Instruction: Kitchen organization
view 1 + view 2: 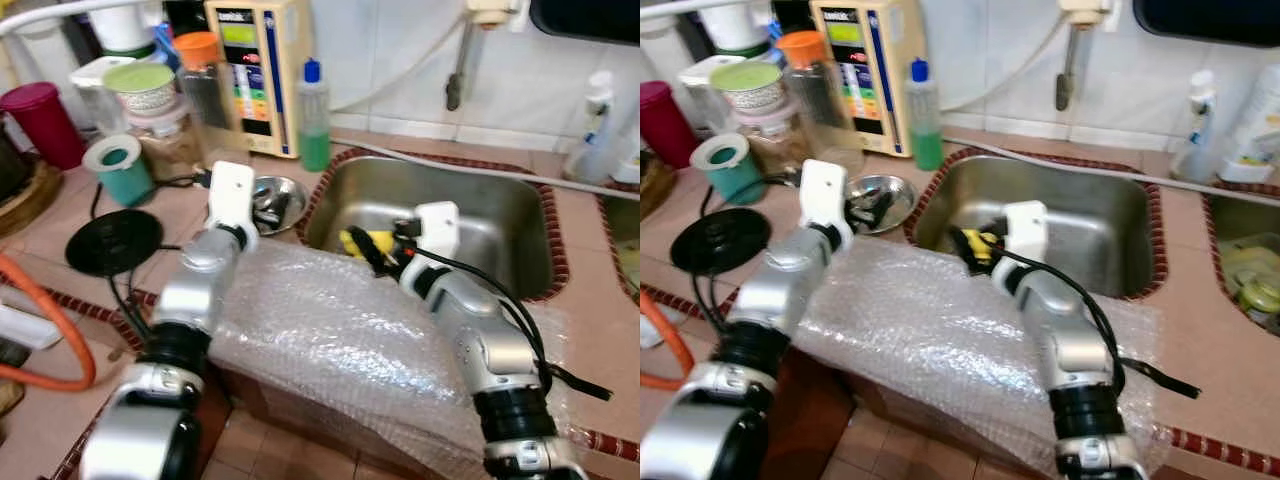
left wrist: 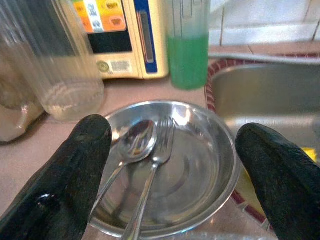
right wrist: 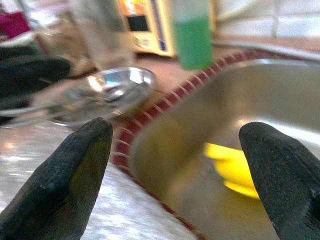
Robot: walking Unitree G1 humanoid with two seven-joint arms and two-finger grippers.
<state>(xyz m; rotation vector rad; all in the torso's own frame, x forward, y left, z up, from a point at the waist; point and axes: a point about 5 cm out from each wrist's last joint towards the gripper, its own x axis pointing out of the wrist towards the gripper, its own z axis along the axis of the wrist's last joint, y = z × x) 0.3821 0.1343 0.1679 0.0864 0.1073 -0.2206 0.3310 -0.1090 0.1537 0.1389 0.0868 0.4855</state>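
Note:
A shallow steel bowl (image 1: pixel 284 196) sits on the tiled counter left of the sink (image 1: pixel 500 215); a spoon (image 2: pixel 136 142) and a fork (image 2: pixel 163 134) lie in it. My left gripper (image 1: pixel 262 208) hovers open just over the bowl's near rim, its fingers (image 2: pixel 85 165) spread to either side of the bowl (image 2: pixel 220 150). My right gripper (image 1: pixel 372 245) is open at the sink's near-left edge, just above a yellow object (image 3: pixel 232 172) lying in the basin. Both forearms reach across a sheet of bubble wrap (image 1: pixel 330 330) draped over the counter's front.
A green soap bottle (image 1: pixel 314 120), a beige appliance (image 1: pixel 255 70) and a clear jar with an orange lid (image 1: pixel 205 80) stand behind the bowl. A teal cup (image 1: pixel 118 168), a black disc (image 1: pixel 113 240) and an orange hose (image 1: pixel 60 330) lie left. Spray bottles (image 1: pixel 592 130) stand far right.

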